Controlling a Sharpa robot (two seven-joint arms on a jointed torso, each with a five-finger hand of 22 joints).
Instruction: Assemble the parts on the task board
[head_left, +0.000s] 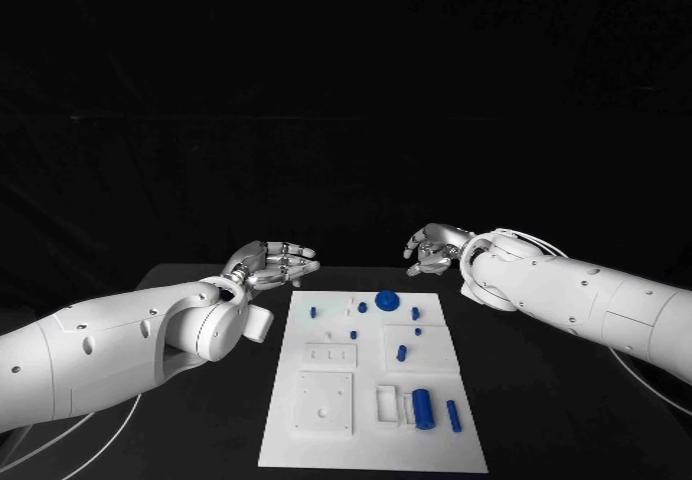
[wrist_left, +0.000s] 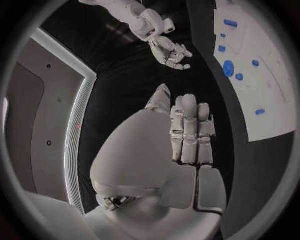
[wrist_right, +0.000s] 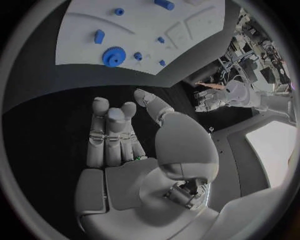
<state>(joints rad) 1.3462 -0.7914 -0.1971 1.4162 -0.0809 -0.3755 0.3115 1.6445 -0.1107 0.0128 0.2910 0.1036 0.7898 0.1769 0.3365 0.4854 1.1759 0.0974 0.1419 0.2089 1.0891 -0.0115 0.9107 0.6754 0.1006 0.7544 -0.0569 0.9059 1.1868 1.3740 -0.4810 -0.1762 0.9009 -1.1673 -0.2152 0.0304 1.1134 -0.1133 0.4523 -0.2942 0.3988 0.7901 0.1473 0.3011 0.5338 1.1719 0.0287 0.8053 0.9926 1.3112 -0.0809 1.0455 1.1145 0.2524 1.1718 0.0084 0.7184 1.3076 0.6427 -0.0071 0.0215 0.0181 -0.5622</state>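
Observation:
The white task board (head_left: 375, 450) lies in the middle of the black table. On it are a round blue gear (head_left: 387, 299) at the far end, several small blue pieces such as one at mid-board (head_left: 401, 352), and a thick blue cylinder (head_left: 423, 407) with a thin peg (head_left: 453, 415) at the near right. My left hand (head_left: 274, 262) hovers beyond the board's far left corner and holds nothing. My right hand (head_left: 437, 247) hovers beyond the far right corner, also holding nothing. The left hand (wrist_left: 187, 135) and the right hand (wrist_right: 115, 135) have their fingers half curled.
White raised blocks and recessed plates (head_left: 325, 403) sit on the near left of the board. The gear (wrist_left: 229, 68) (wrist_right: 114, 56) lies nearest both hands. Black table (head_left: 534, 400) runs along both sides of the board.

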